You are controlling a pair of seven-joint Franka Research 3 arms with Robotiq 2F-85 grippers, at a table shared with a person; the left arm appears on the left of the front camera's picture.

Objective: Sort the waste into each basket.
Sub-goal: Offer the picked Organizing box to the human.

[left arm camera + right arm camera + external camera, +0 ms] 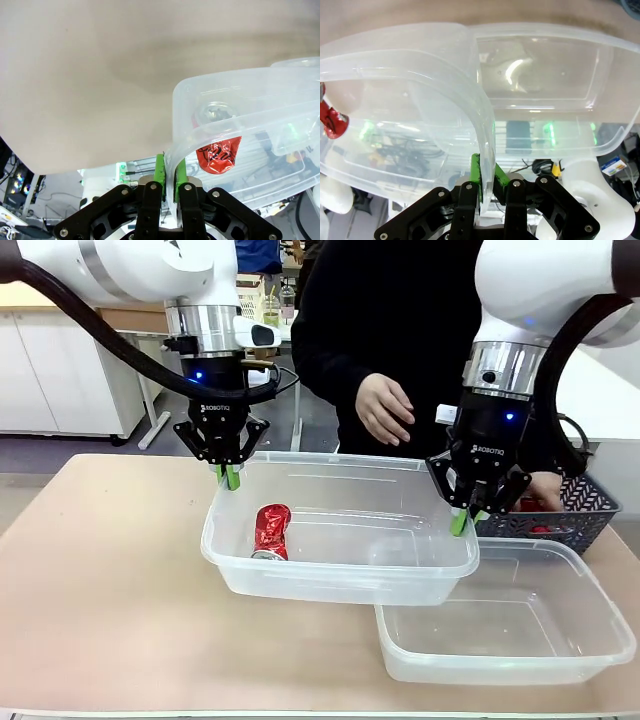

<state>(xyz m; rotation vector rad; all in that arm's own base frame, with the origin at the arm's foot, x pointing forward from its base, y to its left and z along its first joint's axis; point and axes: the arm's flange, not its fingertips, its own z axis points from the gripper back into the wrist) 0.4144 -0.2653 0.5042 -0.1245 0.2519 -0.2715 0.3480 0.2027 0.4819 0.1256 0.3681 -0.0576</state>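
Front view: can is lying inside tub.
Left gripper: is clamping tub's left rim.
Right gripper: is clamping its right rim.

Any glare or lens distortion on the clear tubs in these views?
Front view: sharp, even light; crushed can reads clearly in the lifted tub. Left wrist view: wide-angle lens bows the tub's rim; can hazy behind plastic. Right wrist view: white glare streaks on the lower tub.
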